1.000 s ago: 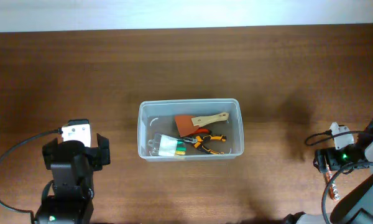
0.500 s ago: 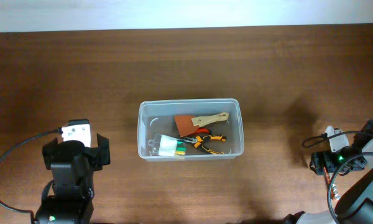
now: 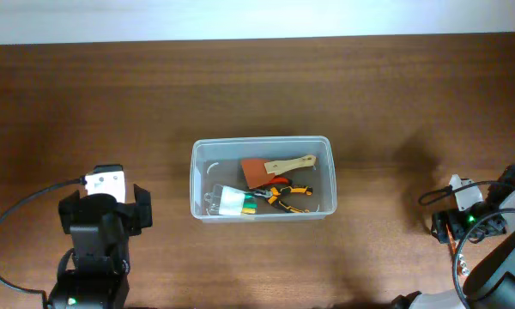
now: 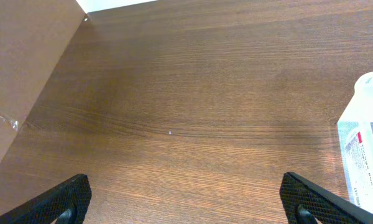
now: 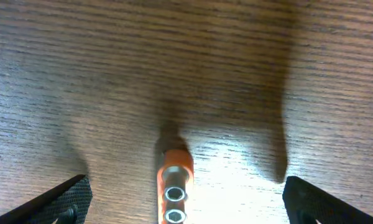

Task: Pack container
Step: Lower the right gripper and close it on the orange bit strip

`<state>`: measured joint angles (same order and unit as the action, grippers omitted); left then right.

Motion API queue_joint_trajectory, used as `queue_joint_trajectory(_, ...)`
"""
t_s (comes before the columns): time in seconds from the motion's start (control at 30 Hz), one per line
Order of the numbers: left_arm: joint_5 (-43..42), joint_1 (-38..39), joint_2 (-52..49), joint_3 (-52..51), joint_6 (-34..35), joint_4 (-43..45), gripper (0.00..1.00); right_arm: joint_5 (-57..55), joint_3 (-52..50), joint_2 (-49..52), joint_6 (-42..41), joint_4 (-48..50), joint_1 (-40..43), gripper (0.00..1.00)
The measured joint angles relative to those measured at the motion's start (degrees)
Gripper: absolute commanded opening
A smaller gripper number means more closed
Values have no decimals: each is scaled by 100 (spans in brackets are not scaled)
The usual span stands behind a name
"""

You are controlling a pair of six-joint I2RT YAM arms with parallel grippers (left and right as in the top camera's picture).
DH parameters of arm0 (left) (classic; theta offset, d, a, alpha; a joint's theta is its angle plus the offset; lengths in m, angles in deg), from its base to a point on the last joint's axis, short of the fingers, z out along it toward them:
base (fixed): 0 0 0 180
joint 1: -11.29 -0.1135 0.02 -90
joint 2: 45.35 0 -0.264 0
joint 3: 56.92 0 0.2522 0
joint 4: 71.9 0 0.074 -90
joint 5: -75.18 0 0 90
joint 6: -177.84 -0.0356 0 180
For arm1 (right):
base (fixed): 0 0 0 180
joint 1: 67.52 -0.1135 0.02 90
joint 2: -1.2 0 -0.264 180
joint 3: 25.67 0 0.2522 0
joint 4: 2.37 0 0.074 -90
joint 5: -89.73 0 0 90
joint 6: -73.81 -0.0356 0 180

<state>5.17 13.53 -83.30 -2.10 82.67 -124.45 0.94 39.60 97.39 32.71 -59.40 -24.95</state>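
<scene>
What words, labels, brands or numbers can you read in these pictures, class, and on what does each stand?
None can be read outright.
Label with a red patch, on or behind the container wall, left wrist view: print too small and blurred to read.
White-and-green item inside the container, overhead view: any print too small to read.

The left arm (image 3: 94,236) was a blocky black housing topped by a white module (image 3: 104,181), with a black cable (image 3: 2,230) looping out to its side and a green light (image 3: 71,300) near its base. The right arm (image 3: 491,225) was black too, with a small white part (image 3: 465,192), thin black cables and a green light (image 3: 474,218). The left gripper (image 4: 186,202) had black fingertips (image 4: 62,198) with a cross-hatched grip texture. The right gripper (image 5: 186,199) had the same fingertips (image 5: 65,194).
</scene>
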Motion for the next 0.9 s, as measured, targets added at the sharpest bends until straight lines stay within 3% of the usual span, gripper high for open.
queue_joint_trajectory(0.27,0,0,0,0,0,0,99,-79,0,0,50,11,0,81)
queue_joint_trajectory(0.33,0,0,0,0,0,0,99,-94,0,0,46,9,0,69)
queue_joint_trajectory(0.47,0,0,0,0,0,0,99,-116,0,0,48,11,0,57)
queue_joint_trajectory(0.5,0,0,0,0,0,0,99,-118,0,0,50,11,0,47)
queue_joint_trajectory(0.6,0,0,0,0,0,0,99,-127,0,0,33,9,0,35)
queue_joint_trajectory(0.9,0,0,0,0,0,0,99,-133,0,0,55,9,0,27)
